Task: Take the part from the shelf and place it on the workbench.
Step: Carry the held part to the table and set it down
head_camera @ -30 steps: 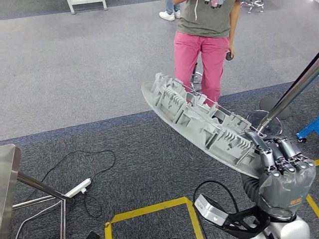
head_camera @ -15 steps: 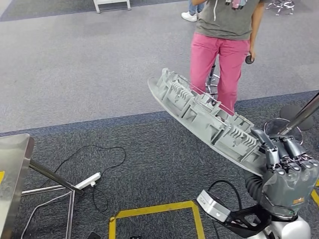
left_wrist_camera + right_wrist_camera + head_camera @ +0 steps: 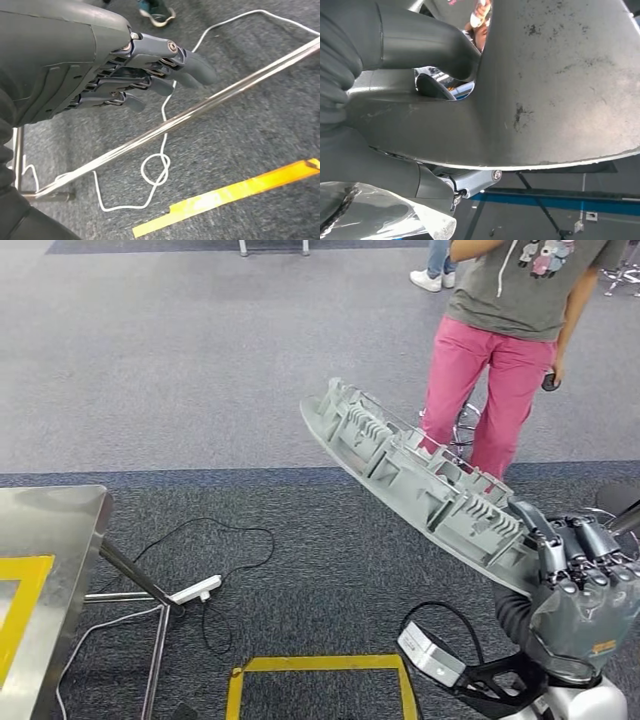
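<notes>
I see the long grey part (image 3: 423, 485) clamped at its lower-right end by my right hand (image 3: 577, 585), its length running toward upper centre. The workbench (image 3: 56, 570) sits at lower left; my left hand (image 3: 113, 75) hangs spread, holding nothing.

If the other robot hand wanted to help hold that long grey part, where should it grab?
Probably the free far end of the long grey part, coming from the robot's left. The right hand holds only the near end, so the rest juts out unsupported. Its rim and ribs look easy to grip. The left hand holds nothing.
</notes>
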`<state>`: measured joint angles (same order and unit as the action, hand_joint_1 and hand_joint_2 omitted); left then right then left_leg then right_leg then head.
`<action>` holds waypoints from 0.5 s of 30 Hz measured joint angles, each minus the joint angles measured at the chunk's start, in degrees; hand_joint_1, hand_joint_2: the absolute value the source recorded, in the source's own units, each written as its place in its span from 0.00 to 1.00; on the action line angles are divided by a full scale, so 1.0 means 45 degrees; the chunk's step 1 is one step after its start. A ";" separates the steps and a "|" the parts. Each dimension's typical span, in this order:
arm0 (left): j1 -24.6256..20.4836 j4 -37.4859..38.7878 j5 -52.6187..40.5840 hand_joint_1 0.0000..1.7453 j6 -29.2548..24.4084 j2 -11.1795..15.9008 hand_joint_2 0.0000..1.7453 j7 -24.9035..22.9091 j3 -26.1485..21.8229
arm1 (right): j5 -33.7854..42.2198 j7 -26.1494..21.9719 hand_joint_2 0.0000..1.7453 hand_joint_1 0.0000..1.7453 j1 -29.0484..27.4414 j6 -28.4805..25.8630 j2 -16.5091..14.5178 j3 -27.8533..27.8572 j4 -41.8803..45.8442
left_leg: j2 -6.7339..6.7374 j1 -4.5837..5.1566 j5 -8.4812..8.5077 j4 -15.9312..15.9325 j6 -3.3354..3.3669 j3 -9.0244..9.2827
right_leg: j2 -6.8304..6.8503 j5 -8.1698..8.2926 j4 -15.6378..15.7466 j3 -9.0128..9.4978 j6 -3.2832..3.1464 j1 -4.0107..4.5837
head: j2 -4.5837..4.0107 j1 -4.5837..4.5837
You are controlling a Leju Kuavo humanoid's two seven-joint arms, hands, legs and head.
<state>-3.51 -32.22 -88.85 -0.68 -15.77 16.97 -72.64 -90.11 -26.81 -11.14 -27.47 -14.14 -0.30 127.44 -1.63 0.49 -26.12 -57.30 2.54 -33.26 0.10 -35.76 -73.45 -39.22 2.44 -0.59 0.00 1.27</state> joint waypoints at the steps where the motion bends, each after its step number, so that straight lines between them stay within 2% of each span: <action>1: 0.0002 0.0001 0.0012 0.00 0.0019 0.0005 1.00 -0.0026 -0.0010 | -0.0001 -0.0025 1.00 1.00 0.0008 -0.0010 -0.0001 0.0013 0.0000 | -0.0121 -0.0005 -0.0011 -0.0008 -0.0016 0.0025 | -0.0027 0.0466 0.0600 0.0234 0.0001 -0.0020 | 0.0000 0.0001; 2: -0.0001 0.0001 0.0021 0.00 0.0039 0.0010 1.00 -0.0043 -0.0018 | -0.0001 -0.0061 1.00 1.00 0.0021 -0.0021 -0.0002 0.0024 0.0004 | -0.0235 -0.0011 -0.0029 -0.0020 -0.0046 0.0045 | -0.0149 0.0990 0.1491 0.0624 0.0000 -0.0051 | 0.0000 -0.0004; 3: -0.0011 0.0002 0.0024 0.00 0.0057 0.0012 1.00 -0.0053 -0.0029 | 0.0000 -0.0106 1.00 1.00 0.0033 -0.0036 -0.0006 0.0033 0.0006 | -0.0342 0.0005 -0.0057 -0.0061 -0.0091 0.0042 | -0.0320 0.1360 0.2357 0.1040 -0.0005 -0.0082 | 0.0000 -0.0012; 4: -0.0021 0.0002 0.0028 0.00 0.0069 0.0013 1.00 -0.0057 -0.0039 | 0.0002 -0.0143 1.00 1.00 0.0044 -0.0057 -0.0016 0.0038 0.0012 | -0.0437 0.0014 -0.0069 -0.0103 -0.0150 0.0013 | -0.0471 0.1560 0.2994 0.1366 -0.0032 -0.0103 | 0.0000 -0.0013; 5: -0.0023 0.0001 0.0033 0.00 0.0077 0.0017 1.00 -0.0058 -0.0050 | 0.0002 -0.0177 1.00 1.00 0.0051 -0.0079 -0.0025 0.0040 0.0021 | -0.0512 0.0017 -0.0062 -0.0136 -0.0218 -0.0040 | -0.0587 0.1600 0.3323 0.1539 -0.0064 -0.0105 | 0.0000 -0.0025; 7: -0.0004 0.0000 0.0042 0.00 0.0090 0.0023 1.00 -0.0060 -0.0096 | 0.0001 -0.0213 1.00 1.00 0.0060 -0.0124 -0.0049 0.0050 0.0034 | -0.0652 -0.0015 -0.0018 -0.0158 -0.0354 -0.0126 | -0.0530 0.1558 0.3446 0.1618 -0.0180 -0.0074 | 0.0000 -0.0029; 9: 0.0016 0.0001 0.0057 0.00 0.0097 0.0035 1.00 -0.0060 -0.0157 | -0.0001 -0.0228 1.00 1.00 0.0062 -0.0158 -0.0067 0.0056 0.0049 | -0.0506 -0.0037 -0.0177 -0.0362 -0.0483 -0.0215 | -0.0357 0.1601 0.3538 0.1685 -0.0315 -0.0085 | -0.0001 0.0002; 11: -0.0013 0.0004 0.0075 0.00 0.0097 0.0043 1.00 -0.0059 -0.0187 | 0.0001 -0.0237 1.00 1.00 0.0063 -0.0198 -0.0078 0.0056 0.0074 | -0.0104 -0.0055 -0.0787 -0.1435 -0.0608 -0.0703 | -0.0114 0.1603 0.3609 0.1768 -0.0440 -0.0095 | -0.0001 0.0061; 13: -0.0035 0.0005 0.0086 0.00 0.0098 0.0041 1.00 -0.0059 -0.0193 | 0.0001 -0.0238 1.00 1.00 0.0062 -0.0218 -0.0078 0.0057 0.0089 | 0.0120 -0.0108 -0.1481 -0.3110 -0.0697 -0.1529 | 0.0138 0.1562 0.3615 0.1794 -0.0519 -0.0064 | 0.0000 0.0085; 14: -0.0027 0.0005 0.0089 0.00 0.0098 0.0041 1.00 -0.0059 -0.0198 | 0.0000 -0.0239 1.00 1.00 0.0062 -0.0220 -0.0078 0.0057 0.0089 | 0.0151 -0.0134 -0.1590 -0.3629 -0.0717 -0.1795 | 0.0250 0.1542 0.3614 0.1806 -0.0533 -0.0052 | 0.0000 0.0089; 15: -0.0014 0.0005 0.0089 0.00 0.0098 0.0041 1.00 -0.0060 -0.0203 | -0.0001 -0.0242 1.00 1.00 0.0063 -0.0220 -0.0078 0.0057 0.0089 | 0.0167 -0.0151 -0.1459 -0.3693 -0.0721 -0.1839 | 0.0353 0.1523 0.3613 0.1823 -0.0537 -0.0043 | 0.0000 0.0086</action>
<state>-3.57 -32.20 -88.46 -0.24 -15.58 16.70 -73.55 -90.12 -27.89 -10.86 -28.46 -14.49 -0.04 127.84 -0.88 -0.19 -32.68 -73.92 -0.70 -41.53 1.69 -28.90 -57.19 -31.01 0.03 -0.78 0.00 1.66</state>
